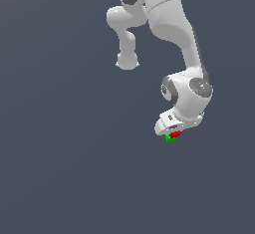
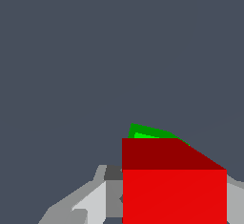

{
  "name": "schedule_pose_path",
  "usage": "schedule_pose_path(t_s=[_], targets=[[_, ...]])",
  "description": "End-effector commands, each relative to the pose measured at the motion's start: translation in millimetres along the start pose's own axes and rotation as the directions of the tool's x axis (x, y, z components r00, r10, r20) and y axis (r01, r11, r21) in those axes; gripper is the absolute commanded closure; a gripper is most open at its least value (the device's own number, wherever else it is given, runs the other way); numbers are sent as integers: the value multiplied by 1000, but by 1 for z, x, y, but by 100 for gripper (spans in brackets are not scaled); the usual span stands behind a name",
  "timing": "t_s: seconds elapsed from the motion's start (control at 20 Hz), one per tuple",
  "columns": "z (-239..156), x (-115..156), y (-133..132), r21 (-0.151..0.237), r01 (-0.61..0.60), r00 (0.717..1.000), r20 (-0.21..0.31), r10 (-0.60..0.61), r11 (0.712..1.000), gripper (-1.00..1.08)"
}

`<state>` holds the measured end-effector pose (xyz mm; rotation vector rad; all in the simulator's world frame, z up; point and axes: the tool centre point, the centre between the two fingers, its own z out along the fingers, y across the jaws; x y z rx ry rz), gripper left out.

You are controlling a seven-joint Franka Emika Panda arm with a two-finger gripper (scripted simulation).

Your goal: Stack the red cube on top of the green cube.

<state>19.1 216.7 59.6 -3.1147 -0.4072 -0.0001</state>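
Note:
In the exterior view, the red cube [image 1: 176, 134] sits right under the white hand of my gripper [image 1: 174, 132], between its fingers. The green cube [image 1: 170, 138] peeks out just below the red one, toward the exterior view's left, and is partly covered by it. In the wrist view the red cube [image 2: 174, 189] fills the space between the grey fingers [image 2: 110, 200], which press against its sides. Only a sliver of the green cube [image 2: 145, 132] shows past its far edge. I cannot tell whether the two cubes touch.
The surface is a plain dark grey floor [image 1: 60, 168]. The arm's white links [image 1: 172, 19] rise above the gripper toward the top of the exterior view.

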Motion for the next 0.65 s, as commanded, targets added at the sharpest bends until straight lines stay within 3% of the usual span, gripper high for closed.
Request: schedule_pose_path(t_s=[0.0,0.1,0.15,0.6], targets=[[0,1,3,0,-1,1000,0,1,1000,108],[-1,1,5,0,-1,1000,0,1,1000,108],[-1,1,5,0,-1,1000,0,1,1000,-92],[-1,1,5,0,-1,1000,0,1,1000,-92]])
